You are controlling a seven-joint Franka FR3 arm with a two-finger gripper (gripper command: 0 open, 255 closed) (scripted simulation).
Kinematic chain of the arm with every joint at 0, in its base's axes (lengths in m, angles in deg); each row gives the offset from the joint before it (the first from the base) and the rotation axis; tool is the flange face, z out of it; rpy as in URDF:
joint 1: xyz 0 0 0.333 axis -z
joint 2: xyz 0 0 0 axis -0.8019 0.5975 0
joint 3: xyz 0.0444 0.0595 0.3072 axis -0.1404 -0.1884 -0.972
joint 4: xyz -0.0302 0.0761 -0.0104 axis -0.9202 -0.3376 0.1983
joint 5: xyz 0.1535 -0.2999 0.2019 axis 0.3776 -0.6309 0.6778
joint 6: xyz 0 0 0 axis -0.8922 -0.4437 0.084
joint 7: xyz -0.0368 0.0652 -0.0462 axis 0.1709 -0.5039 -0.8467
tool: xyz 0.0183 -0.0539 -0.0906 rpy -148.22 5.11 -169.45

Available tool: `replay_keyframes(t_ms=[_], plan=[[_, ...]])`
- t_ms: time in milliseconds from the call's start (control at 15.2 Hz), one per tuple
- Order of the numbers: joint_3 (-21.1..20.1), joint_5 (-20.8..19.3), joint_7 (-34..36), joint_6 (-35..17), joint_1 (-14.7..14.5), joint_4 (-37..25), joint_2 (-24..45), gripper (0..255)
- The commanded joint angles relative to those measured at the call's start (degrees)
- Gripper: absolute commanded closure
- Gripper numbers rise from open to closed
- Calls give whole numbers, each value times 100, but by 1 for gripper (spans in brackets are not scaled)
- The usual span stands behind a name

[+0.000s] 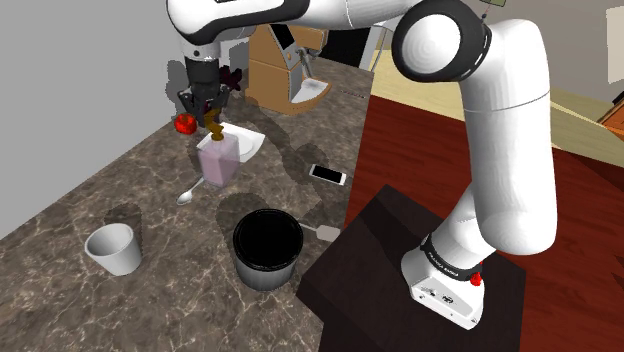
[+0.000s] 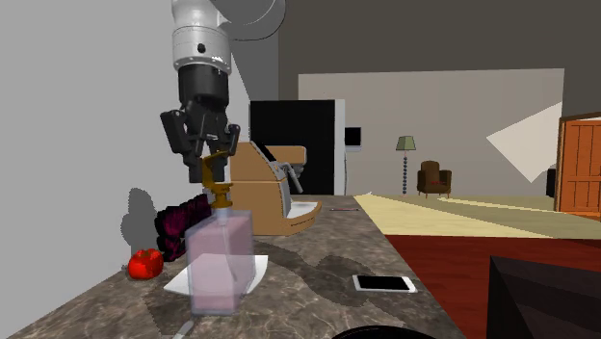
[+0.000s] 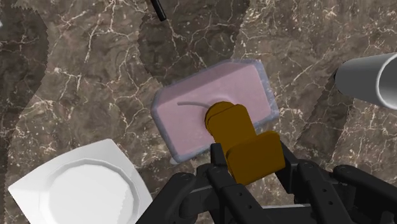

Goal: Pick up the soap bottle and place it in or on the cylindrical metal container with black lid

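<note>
**Fingers on the pump!**

The gripper (image 1: pixel 212 112) sits right on top of the soap bottle (image 1: pixel 220 160), fingers pinching its brown pump head. The pinkish bottle is upright, just beside a white plate (image 1: pixel 250 141). It's well apart from the black-lidded cylindrical container (image 1: pixel 262 276) on the desk (image 1: pixel 110 190).

Noted on the dark marbled countertop (image 1: pixel 100 200): a white cup (image 1: pixel 112 248) standing upright, a spoon (image 1: pixel 190 193) lying flat well apart from it, a white square plate (image 3: pixel 76 188), and a smartphone (image 1: pixel 328 174) face up near the edge beside the red-brown floor (image 1: pixel 420 150). By the grey wall (image 2: pixel 87 116) lie a red round fruit (image 2: pixel 145 262) and, just behind it, a dark purple bunch (image 2: pixel 183 221), with a tan appliance (image 2: pixel 270 188) further along. The room beyond holds a floor lamp (image 2: pixel 405 159), a brown armchair (image 2: pixel 434 178) and a wooden door (image 2: pixel 580 166).
</note>
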Motion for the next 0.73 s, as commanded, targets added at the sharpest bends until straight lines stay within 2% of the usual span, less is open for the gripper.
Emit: replay_keyframes(t_ms=[0, 660], plan=[[-2, 2, 4, 149, 2, -114, -35, 255], [-11, 5, 42, 869, -14, -759, -112, 255]])
